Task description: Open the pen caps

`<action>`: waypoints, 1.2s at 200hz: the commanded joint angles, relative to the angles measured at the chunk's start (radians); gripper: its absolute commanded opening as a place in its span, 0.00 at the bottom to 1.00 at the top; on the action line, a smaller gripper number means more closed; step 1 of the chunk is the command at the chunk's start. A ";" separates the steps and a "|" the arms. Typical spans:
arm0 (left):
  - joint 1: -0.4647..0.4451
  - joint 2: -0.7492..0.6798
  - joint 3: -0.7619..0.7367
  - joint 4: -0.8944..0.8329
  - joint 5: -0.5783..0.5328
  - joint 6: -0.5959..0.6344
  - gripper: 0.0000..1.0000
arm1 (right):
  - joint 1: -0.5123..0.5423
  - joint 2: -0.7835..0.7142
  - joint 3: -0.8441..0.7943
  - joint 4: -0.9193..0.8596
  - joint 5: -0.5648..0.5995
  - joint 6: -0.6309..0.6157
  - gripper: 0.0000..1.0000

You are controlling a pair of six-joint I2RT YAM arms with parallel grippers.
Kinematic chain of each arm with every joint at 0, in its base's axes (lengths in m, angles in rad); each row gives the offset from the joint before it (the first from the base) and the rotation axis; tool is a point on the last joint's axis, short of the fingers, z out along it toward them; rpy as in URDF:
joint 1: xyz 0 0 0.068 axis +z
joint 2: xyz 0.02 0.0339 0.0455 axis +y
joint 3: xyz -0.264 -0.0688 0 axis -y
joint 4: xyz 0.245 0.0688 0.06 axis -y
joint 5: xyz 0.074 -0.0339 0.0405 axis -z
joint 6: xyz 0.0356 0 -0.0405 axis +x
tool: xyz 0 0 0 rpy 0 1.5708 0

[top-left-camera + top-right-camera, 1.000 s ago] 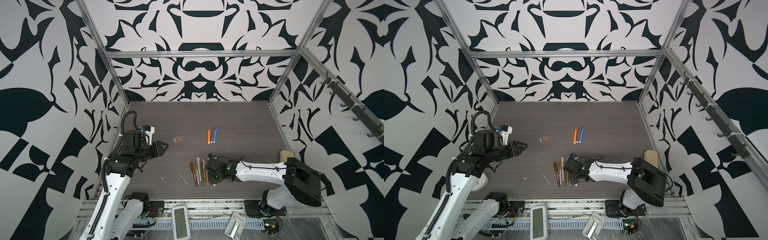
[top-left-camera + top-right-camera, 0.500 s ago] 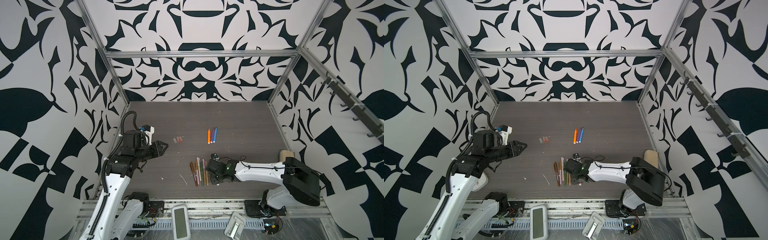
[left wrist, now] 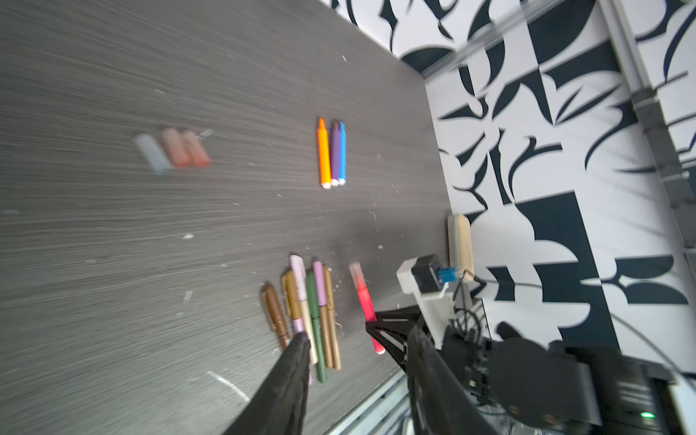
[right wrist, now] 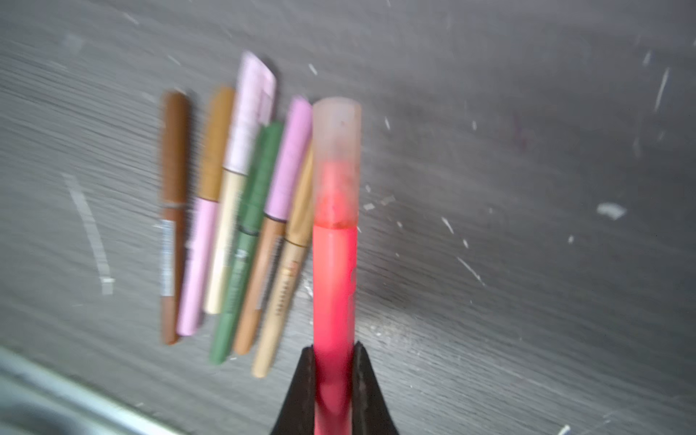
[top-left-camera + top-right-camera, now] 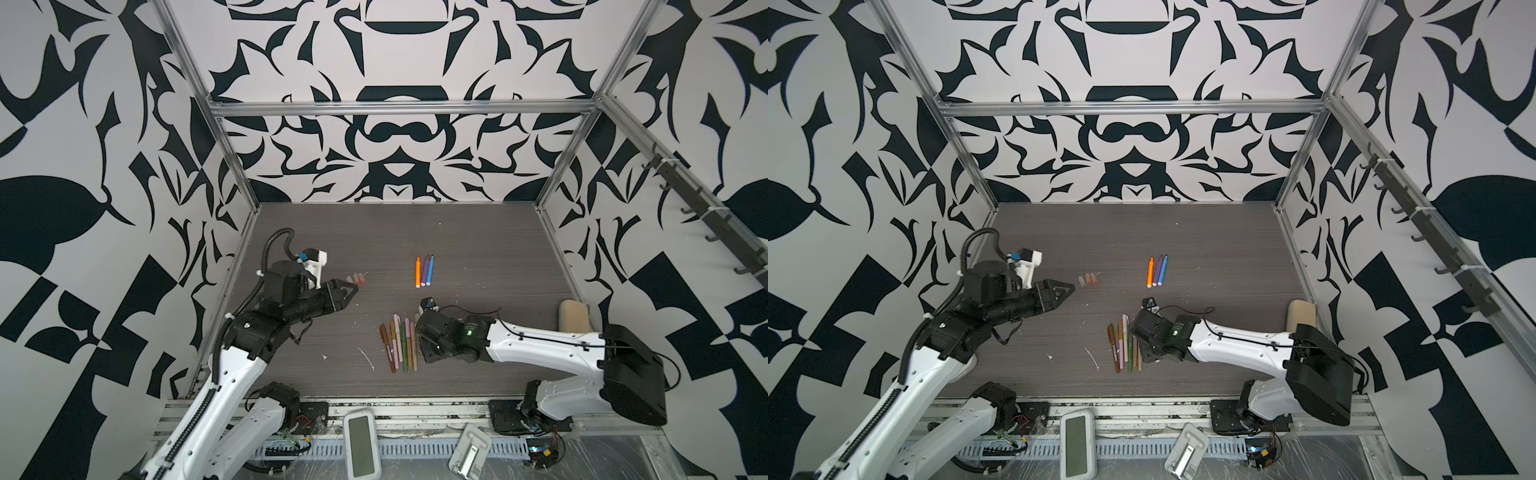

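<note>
Pinching the pink-red pen (image 4: 334, 282) by its barrel end, my right fingers (image 4: 299, 380) clamped, beside the muted pens (image 4: 241, 226).
Light, stiff, slick, I judge; its translucent cap (image 4: 336, 150) juts free for my part-open, empty left fingers (image 3: 290, 376).

Table (image 5: 490, 249), contents by position.
- Left of centre: three loose caps (image 5: 358, 279), side by side. The left gripper (image 5: 354, 290) is just to their left, not touching them.
- Centre, toward the back: three pens (image 5: 424, 271), side by side, well right of the caps.
- Centre, toward the front: row of pens (image 5: 399, 343), packed side by side, before the three pens and to their left.
- Just right of that row: single pen (image 4: 334, 263), lengthwise with it, its rear end clamped between the fingers (image 4: 297, 384) of the right gripper (image 4: 334, 352).
- Right wall: block (image 5: 573, 316) against it, behind the right arm.
</note>
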 commanded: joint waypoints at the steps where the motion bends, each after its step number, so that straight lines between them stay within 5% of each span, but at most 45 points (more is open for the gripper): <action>1: -0.127 0.069 -0.019 0.166 -0.100 -0.085 0.46 | -0.008 -0.041 0.058 -0.018 -0.025 -0.055 0.00; 70: -0.386 0.358 0.063 0.289 -0.187 -0.101 0.46 | -0.018 -0.089 0.024 0.081 -0.117 -0.038 0.00; 164: -0.445 0.524 0.121 0.295 -0.144 -0.113 0.46 | -0.021 -0.197 -0.004 0.124 -0.141 -0.063 0.00; 240: -0.449 0.515 0.134 0.218 -0.232 -0.100 0.46 | -0.021 -0.245 -0.013 0.082 -0.076 -0.042 0.00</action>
